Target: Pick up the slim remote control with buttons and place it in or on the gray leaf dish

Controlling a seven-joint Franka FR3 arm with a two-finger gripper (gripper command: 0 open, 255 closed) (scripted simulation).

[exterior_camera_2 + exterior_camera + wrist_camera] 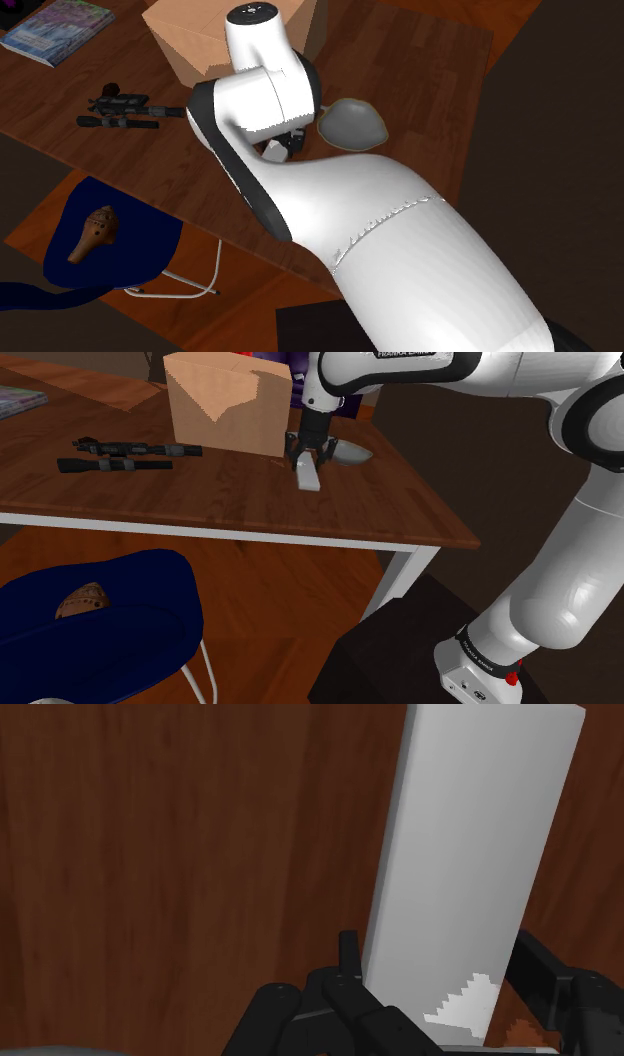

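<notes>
The remote control (308,477) is drawn as a plain light-grey slab lying on the brown wooden table (200,497), just in front of the grey leaf dish (352,453). My black gripper (308,456) comes down onto the remote's far end, close to the dish's near edge. In the wrist view the two fingers (348,956) stand open at the long sides of the remote (470,864), so the gripper (440,979) is not yet shut on it. From the second exterior view the dish (352,122) lies beside the arm, and a corner of the remote (272,150) peeks out under the arm.
A cardboard box (228,402) stands close beside the gripper, on the shoulder view's left. Two long black objects (130,457) lie further left on the table. A magazine (58,28) lies at a far corner. A blue chair (100,622) holding a brown object (80,600) stands before the table's front edge.
</notes>
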